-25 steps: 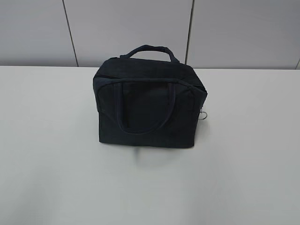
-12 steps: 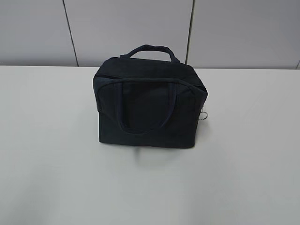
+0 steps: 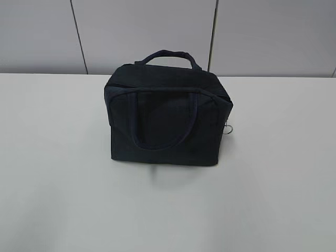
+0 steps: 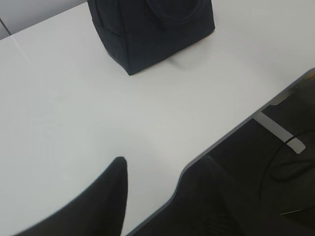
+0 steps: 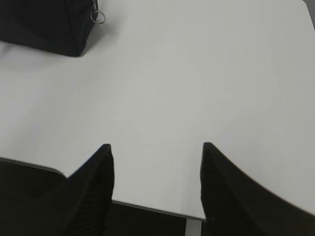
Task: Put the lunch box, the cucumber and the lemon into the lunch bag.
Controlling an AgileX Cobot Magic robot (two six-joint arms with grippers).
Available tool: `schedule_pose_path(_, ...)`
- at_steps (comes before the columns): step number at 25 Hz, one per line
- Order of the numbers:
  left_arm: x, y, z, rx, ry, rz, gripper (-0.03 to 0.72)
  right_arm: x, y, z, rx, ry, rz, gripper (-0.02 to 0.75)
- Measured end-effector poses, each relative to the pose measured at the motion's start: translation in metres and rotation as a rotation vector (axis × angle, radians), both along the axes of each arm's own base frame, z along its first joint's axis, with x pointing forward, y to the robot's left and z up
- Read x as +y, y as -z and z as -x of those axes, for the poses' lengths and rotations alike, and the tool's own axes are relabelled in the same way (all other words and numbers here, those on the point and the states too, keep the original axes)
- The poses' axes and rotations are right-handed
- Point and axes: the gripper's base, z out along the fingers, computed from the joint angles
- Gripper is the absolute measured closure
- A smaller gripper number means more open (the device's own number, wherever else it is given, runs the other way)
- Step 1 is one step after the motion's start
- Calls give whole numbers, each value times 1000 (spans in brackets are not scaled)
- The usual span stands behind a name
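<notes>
Sitting alone in the middle of the white surface is the lunch bag, dark and boxy, with its top looking closed and one loop handle up and the other hanging down its front. A small metal ring pull hangs at its right end, and the right wrist view shows that ring close up too. The lunch box, the cucumber and the lemon are not in any view, so I think they are inside the bag or out of sight; I cannot tell which. The left end effector hangs over the near edge of the surface, well apart from the bag, with its fingers apart and nothing between them. The right end effector does the same on the other side, fingers apart and holding nothing. This looks like either the very start or the very end of the job. If the food is not packed yet, the next move would be to take hold of the ring pull, open the zip, and hold the bag steady with the other arm.
</notes>
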Motion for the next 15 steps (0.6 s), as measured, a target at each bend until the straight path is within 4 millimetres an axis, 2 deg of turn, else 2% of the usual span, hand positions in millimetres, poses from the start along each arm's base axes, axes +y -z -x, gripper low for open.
schedule_pose_path(9,0,0,0,0,-10,0,367,0,1,-1,0,-1,-1,316)
schedule_pose_path(15,-2,0,-2,1,-144,3,367,0,0,-1,-2,0,-1,316)
